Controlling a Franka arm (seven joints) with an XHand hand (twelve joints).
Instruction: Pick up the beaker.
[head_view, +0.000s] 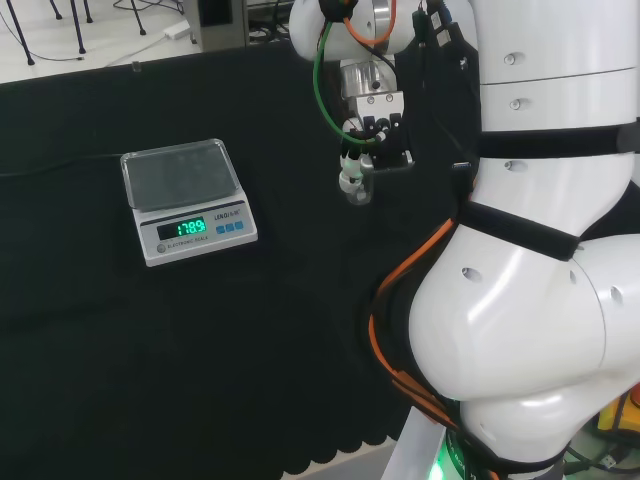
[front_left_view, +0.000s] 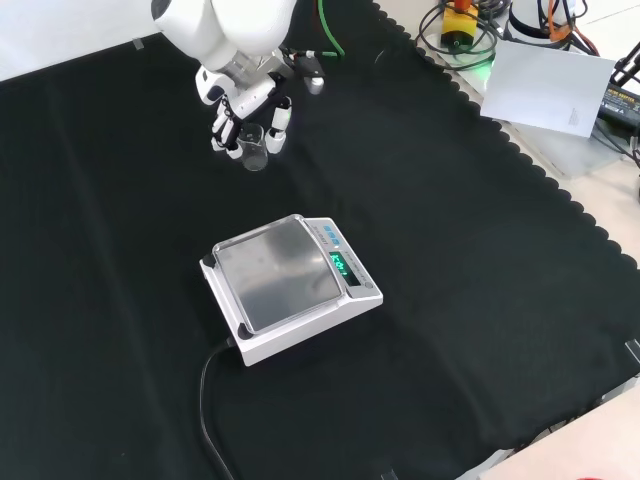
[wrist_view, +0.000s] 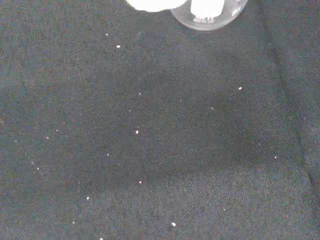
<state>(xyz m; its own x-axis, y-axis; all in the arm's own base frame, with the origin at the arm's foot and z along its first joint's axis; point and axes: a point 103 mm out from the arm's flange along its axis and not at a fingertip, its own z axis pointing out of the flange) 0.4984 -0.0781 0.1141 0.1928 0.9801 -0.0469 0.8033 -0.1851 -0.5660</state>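
Black cloth (front_left_view: 450, 250) covers the bench, and in the front view one scale (front_left_view: 290, 288) sits nearest, its cable (front_left_view: 210, 410) trailing toward the camera. Farther back, one clear beaker (front_left_view: 253, 146) is upright inside the hand (front_left_view: 245, 105), whose fingers (front_left_view: 278, 117) curl down round it from above.

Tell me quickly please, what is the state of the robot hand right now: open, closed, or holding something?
Robot hand: closed, its fingers curled round the small clear glass beaker, above the black cloth.
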